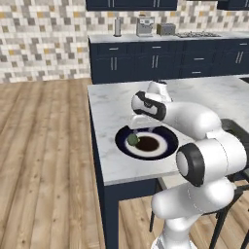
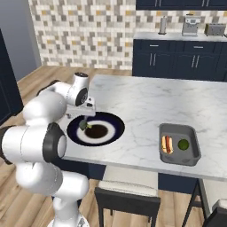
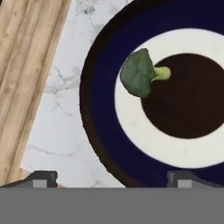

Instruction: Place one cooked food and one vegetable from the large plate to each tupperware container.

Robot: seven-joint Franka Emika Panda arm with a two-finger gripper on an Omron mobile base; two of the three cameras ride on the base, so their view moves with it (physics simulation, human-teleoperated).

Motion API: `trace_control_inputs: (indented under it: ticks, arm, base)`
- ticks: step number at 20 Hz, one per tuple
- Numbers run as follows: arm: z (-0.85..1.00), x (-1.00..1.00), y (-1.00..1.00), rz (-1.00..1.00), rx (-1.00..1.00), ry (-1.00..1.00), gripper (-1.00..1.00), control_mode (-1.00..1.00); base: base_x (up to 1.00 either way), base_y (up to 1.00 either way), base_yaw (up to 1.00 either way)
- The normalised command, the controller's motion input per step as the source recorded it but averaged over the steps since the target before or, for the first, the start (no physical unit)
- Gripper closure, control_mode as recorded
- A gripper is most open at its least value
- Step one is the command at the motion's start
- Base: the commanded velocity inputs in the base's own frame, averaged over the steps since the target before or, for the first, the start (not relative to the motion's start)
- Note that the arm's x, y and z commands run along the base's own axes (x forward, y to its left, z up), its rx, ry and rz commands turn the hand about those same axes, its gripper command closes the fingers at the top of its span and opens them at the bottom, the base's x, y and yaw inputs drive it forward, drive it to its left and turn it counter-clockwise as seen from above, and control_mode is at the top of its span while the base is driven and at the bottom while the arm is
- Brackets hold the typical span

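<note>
The two-finger gripper (image 3: 112, 177) hangs with jaws spread wide and empty above the wide round navy-rimmed plate (image 3: 98, 87). Just ahead of its fingertips (image 3: 43, 177) a green broccoli floret (image 3: 138, 78) lies beside the plate's dark brown round centre (image 3: 188, 94). The dark grey rounded-rectangle tray (image 2: 179, 144) sits well off to the gripper's right, holding a hot dog (image 2: 167, 143) and a green round vegetable (image 2: 183, 144).

White marbled desk (image 2: 146, 106) on a navy base, bearing the large plate (image 2: 116, 126) near its corner and a dark grey tray (image 2: 193, 153), well apart.
</note>
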Motion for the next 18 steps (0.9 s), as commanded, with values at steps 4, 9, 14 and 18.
trace_control_inputs:
  ticks: [4, 9, 14, 18]
  arm:
    - [-0.4, 0.5, 0.0, 0.05, 0.0, 0.02, -1.0, -1.0]
    - [-0.5, 0.42, 0.02, 0.02, 0.0, 0.08, -1.0, -1.0]
    - [-0.25, 0.56, 0.2, 0.01, 0.0, 0.0, -1.0, -1.0]
    - [-0.3, 0.56, 0.08, 0.0, 0.0, 0.01, -1.0, -1.0]
  base:
    - [0.0, 0.0, 0.0]
    - [0.0, 0.0, 0.0]
    - [0.0, 0.0, 0.0]
    - [0.0, 0.0, 0.0]
